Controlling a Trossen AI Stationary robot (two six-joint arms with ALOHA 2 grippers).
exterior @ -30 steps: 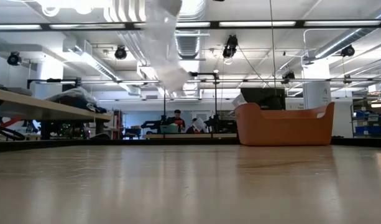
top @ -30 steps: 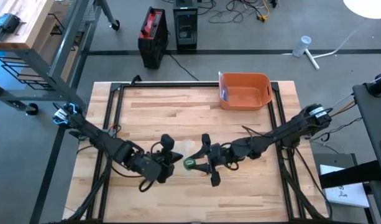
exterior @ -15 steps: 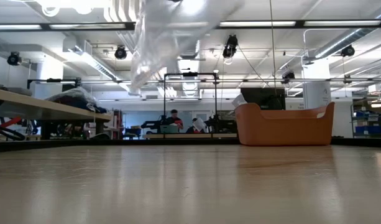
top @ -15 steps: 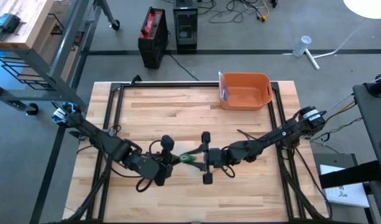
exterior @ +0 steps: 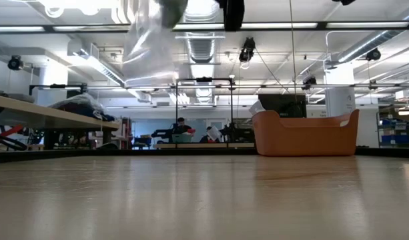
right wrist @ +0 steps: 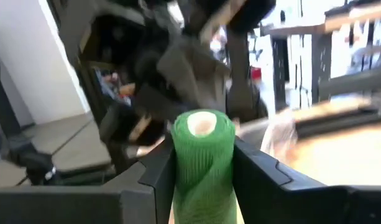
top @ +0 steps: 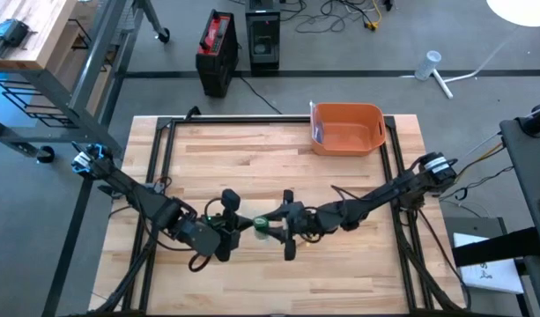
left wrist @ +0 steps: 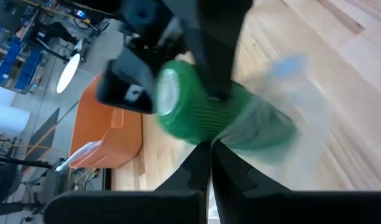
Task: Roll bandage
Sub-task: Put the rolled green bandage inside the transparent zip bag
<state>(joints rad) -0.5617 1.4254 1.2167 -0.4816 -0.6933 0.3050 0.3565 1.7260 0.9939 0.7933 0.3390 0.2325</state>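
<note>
Your right gripper (top: 271, 226) holds the green bandage roll (top: 262, 224) between its two fingers, just below the middle of the high view; in the right wrist view the roll (right wrist: 202, 155) stands clamped on both sides with its white core facing the camera. Held that way, the roll can probably be turned while something else keeps the free end taut. That looks like the job of your left gripper (top: 237, 226), whose fingers are pressed together just left of the roll; a pale, filmy strip hangs from the roll, but you cannot tell from these views whether it is pinched.

The wooden table (top: 252, 158) is bare around both arms. An orange bin (top: 347, 129) sits at its upper right. In the low view, a workshop lies beyond, with a person (exterior: 179, 129) far off at centre.
</note>
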